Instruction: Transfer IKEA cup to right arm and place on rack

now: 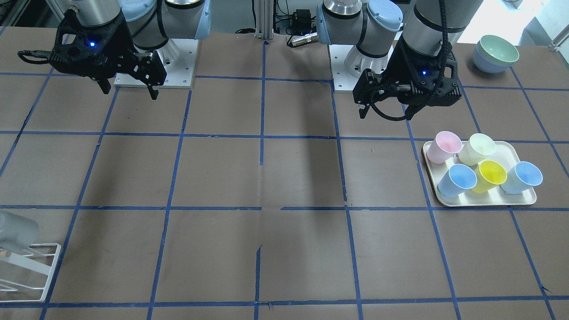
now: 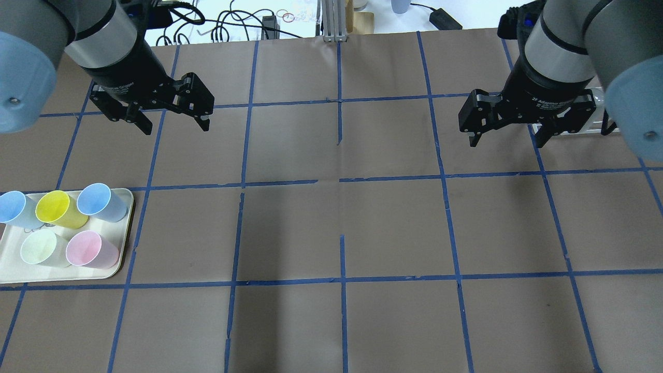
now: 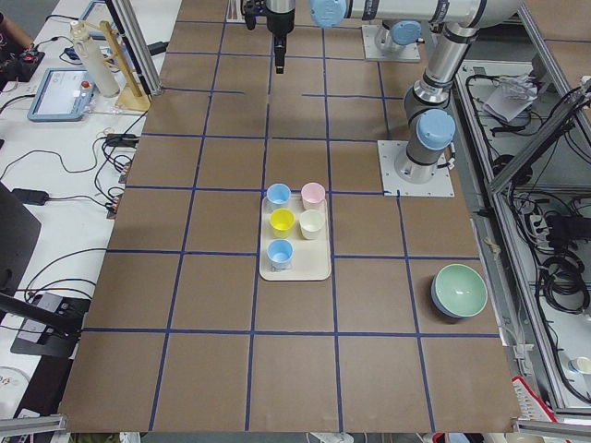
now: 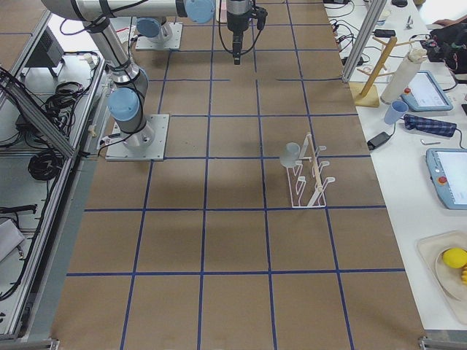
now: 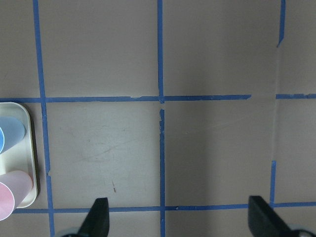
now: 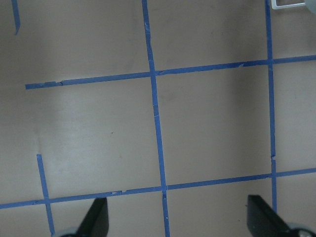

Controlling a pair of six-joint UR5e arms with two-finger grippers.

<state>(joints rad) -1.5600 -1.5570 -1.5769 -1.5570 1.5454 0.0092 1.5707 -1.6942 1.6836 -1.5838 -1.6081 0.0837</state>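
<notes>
The pale grey IKEA cup (image 1: 15,231) hangs tilted on the white wire rack (image 1: 31,271) at the table's edge on the right arm's side. It also shows in the exterior right view (image 4: 290,154) on the rack (image 4: 312,179). My right gripper (image 2: 505,142) is open and empty, high above the table and well away from the rack. My left gripper (image 2: 176,127) is open and empty too, above bare table beyond the tray. Both wrist views show spread fingertips (image 5: 98,217) (image 6: 96,219) over taped paper.
A cream tray (image 2: 124,243) on the left arm's side holds several pastel cups: pink (image 2: 85,249), pale green (image 2: 39,247), yellow (image 2: 54,208) and two light blue. Stacked bowls (image 1: 495,53) stand near the left arm's base. A rack corner (image 6: 286,4) shows in the right wrist view.
</notes>
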